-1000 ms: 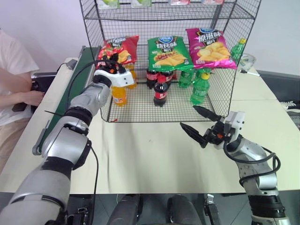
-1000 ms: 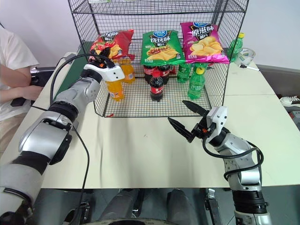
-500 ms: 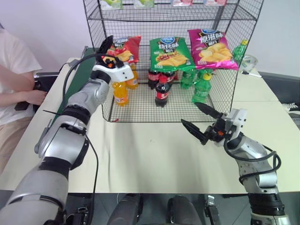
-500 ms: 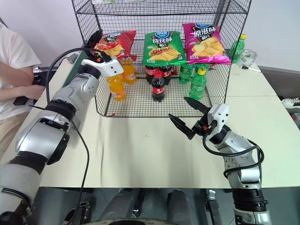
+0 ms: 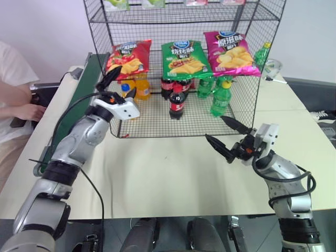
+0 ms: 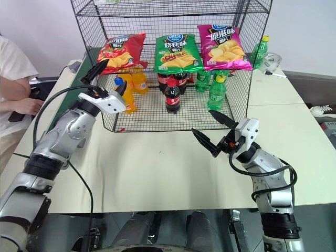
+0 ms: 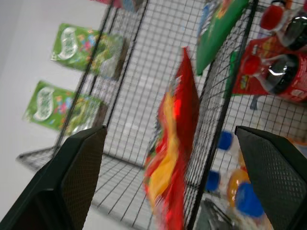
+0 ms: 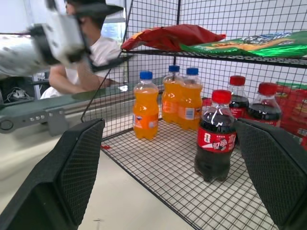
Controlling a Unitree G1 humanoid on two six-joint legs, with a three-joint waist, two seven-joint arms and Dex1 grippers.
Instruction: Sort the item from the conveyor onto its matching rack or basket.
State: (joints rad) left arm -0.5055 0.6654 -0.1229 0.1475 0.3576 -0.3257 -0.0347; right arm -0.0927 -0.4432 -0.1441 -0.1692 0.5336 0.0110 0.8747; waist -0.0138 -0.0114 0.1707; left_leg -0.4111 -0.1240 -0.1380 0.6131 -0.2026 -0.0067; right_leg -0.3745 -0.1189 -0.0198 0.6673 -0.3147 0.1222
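- The red chip bag (image 5: 127, 56) lies on the rack (image 5: 247, 79) shelf, leftmost of 3 bags, beside the green chip bag (image 5: 183, 55); its long axis appears to run front to back.
- The left gripper (image 5: 119, 85) is spread wide and empty, just below and in front of the bag; nearer than the right gripper (image 5: 226, 137), also spread and empty.
- The conveyor (image 5: 79, 100) lies left.

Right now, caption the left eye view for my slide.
Red chip bag lies on the rack shelf; open left claw in front of it.
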